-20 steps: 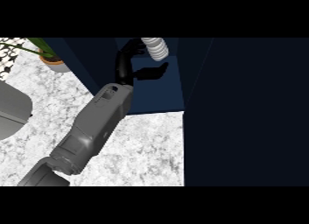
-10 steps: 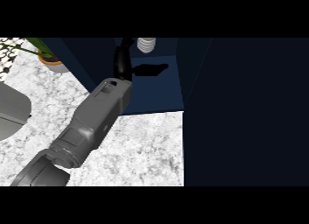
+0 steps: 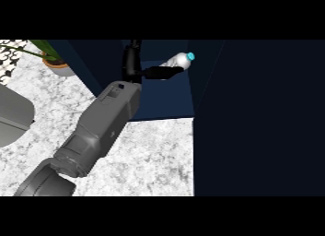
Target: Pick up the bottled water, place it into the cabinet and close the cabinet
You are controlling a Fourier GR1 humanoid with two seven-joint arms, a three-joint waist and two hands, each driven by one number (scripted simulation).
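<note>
The bottled water [image 3: 176,61], white with a cyan cap, lies tilted inside the dark blue cabinet [image 3: 161,99], cap pointing right. My left hand [image 3: 156,72] is inside the cabinet too and meets the bottle's lower end from the left. Whether it grips the bottle is hidden. The grey forearm [image 3: 100,124] rises from the lower left across the marble counter [image 3: 151,156]. My right hand shows nowhere.
The open cabinet door [image 3: 267,120] fills the right half of the view as a dark panel. A potted plant [image 3: 56,64] stands at the back left beside the cabinet wall. A large grey rounded object [image 3: 5,115] sits at the left edge.
The bottle was up off the cabinet floor, beside my fingers; now it leans over to the right and sits nearer. The forearm has barely moved.
</note>
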